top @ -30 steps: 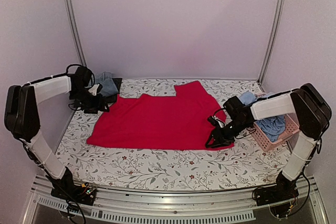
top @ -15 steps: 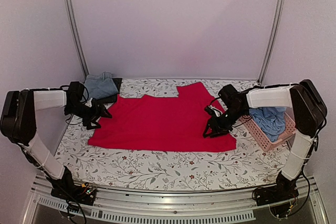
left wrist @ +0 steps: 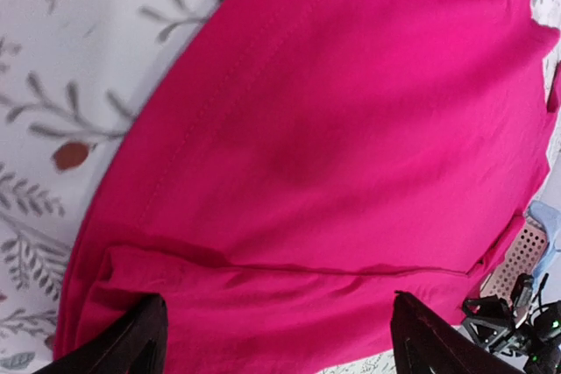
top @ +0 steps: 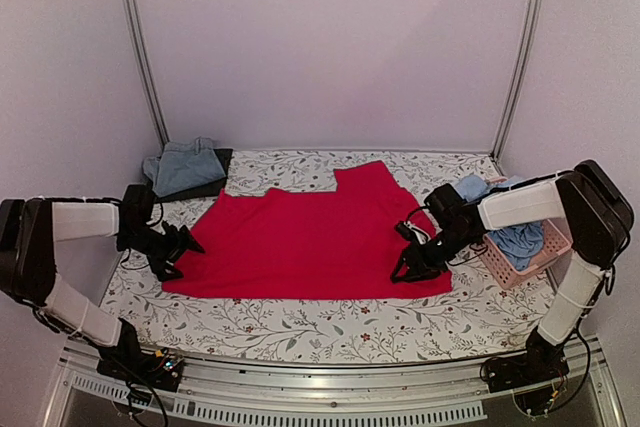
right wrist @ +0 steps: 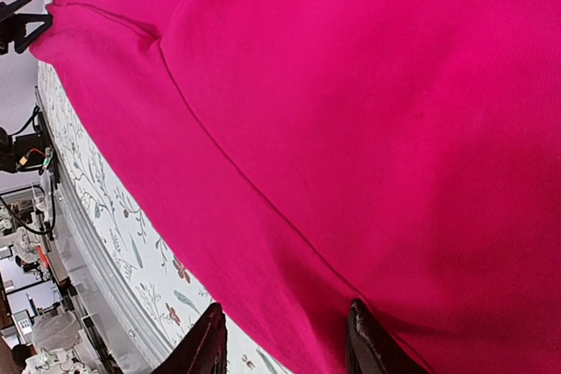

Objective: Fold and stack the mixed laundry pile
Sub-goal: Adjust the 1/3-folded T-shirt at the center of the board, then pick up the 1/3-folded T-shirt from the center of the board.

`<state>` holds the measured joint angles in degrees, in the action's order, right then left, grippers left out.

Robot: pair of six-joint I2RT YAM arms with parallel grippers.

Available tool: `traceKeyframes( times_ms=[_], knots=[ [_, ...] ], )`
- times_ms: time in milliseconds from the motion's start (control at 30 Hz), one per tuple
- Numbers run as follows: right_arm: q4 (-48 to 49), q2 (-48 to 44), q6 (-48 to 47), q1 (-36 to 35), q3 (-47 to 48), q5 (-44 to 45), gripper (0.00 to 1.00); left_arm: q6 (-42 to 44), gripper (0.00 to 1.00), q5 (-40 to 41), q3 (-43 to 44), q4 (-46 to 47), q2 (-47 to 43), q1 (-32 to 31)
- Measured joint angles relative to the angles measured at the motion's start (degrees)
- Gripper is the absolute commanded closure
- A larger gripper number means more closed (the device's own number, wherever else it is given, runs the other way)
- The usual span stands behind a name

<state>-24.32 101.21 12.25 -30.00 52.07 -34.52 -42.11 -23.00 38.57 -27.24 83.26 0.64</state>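
Red garment [top: 310,237]: spread nearly flat on the flowered tablecloth [top: 300,322], just beside the pink basket [top: 520,269], with a few low creases along its near hem.
Blue shirt [top: 515,237]: heaped loose in the basket, not yet folded.
Other cloth [top: 185,165]: a folded grey-blue piece at the far corner of the table, well apart from the basket.
Left claw [top: 178,252]: low at the garment corner farthest from the basket, fingers spread wide, nothing between them but flat cloth below.
Right claw [top: 408,269]: down on the garment corner nearest the basket, fingers about half apart with red cloth between them; whether they pinch it cannot be told.
Handling: likely light, limp and thin. It should drape and sag rather than hold a shape, and may drag across the tablecloth.
Where to hold: probably the two near hem corners, one per claw, pinching the stitched edge so the fold lifts evenly.
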Motion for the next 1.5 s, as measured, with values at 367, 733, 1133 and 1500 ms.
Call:
traceKeyframes(
  times_ms=[367,733,1133,1500],
  knots=[
    [-1.5,-6.1,5.6,-11.1,-7.6,-4.3,0.52,-5.0,0.00,5.3,-4.9,-15.3,-14.6,-0.1],
    [-12.7,-1.6,1.2,0.2,19.5,2.9,0.45,4.9,0.00,6.7,26.2,-11.0,-5.7,1.4],
    [-15.7,24.0,-1.7,10.7,51.7,13.5,0.47,19.0,0.00,9.8,43.3,-11.9,19.2,2.1],
    [-20.5,34.8,-5.4,9.9,59.0,18.2,0.50,25.1,0.12,14.5,49.8,-14.2,32.5,2.0]
  ],
)
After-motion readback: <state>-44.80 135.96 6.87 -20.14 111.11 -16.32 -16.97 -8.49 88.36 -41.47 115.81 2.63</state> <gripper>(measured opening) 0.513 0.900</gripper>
